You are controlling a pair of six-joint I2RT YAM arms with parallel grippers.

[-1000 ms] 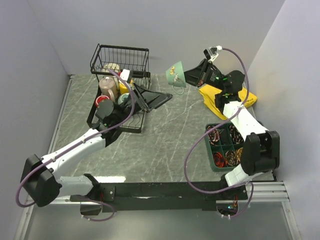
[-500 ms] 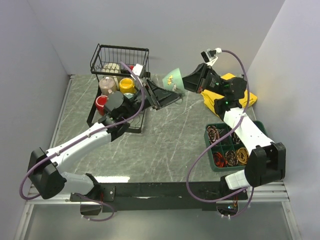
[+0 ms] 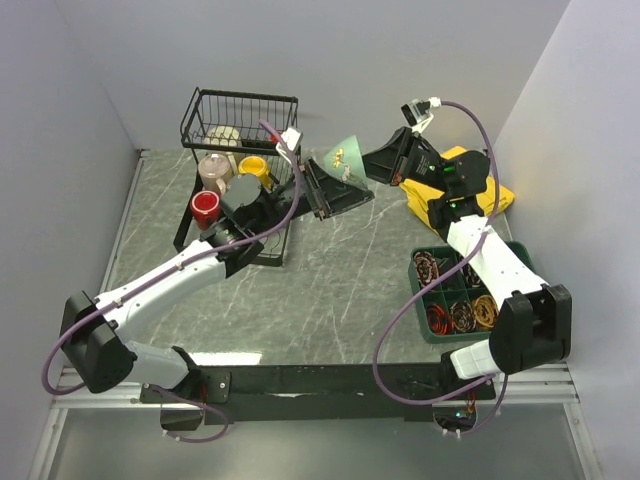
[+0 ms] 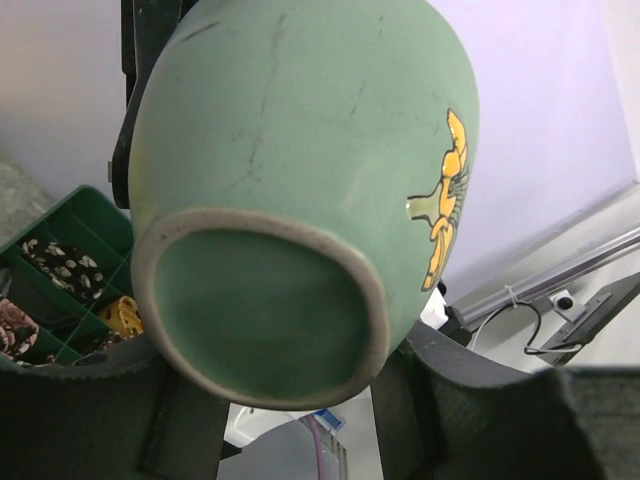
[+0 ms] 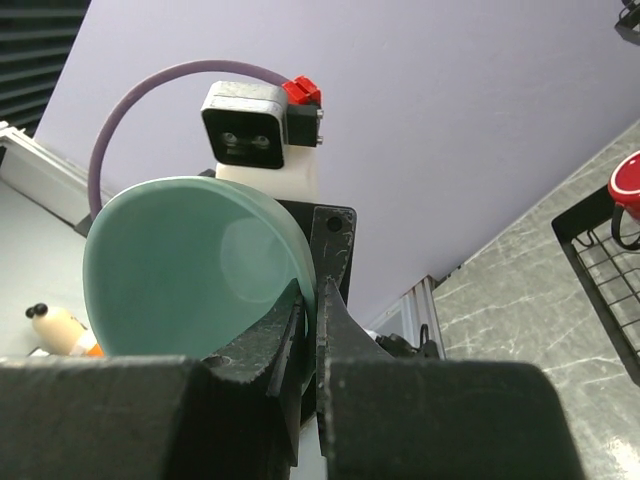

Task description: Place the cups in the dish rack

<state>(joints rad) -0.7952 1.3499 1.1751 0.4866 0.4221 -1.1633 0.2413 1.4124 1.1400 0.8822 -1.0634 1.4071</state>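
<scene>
The grey-green cup (image 3: pixel 345 155) with a yellow motif hangs in the air right of the dish rack (image 3: pixel 240 110). My right gripper (image 3: pixel 378 160) is shut on its rim; in the right wrist view the fingers (image 5: pixel 315 300) pinch the cup's wall (image 5: pixel 180 270). My left gripper (image 3: pixel 345 188) reaches in from the left, and its fingers (image 4: pixel 280 390) sit on either side of the cup's handle. In the rack stand a red cup (image 3: pixel 205 205), a yellow cup (image 3: pixel 253 167), a beige cup (image 3: pixel 213 170) and a cream cup (image 3: pixel 225 135).
A green compartmented tray (image 3: pixel 455 290) with small items sits at the near right, beside the right arm. A yellow object (image 3: pixel 470 185) lies behind it. Walls close in at the back and both sides. The rack's edge (image 5: pixel 600 270) and the red cup (image 5: pixel 625 190) show in the right wrist view.
My left arm swung right from the rack to the grey-green cup, and its jaws narrowed around the cup's handle. The right gripper shifted the cup slightly left and tilted it.
</scene>
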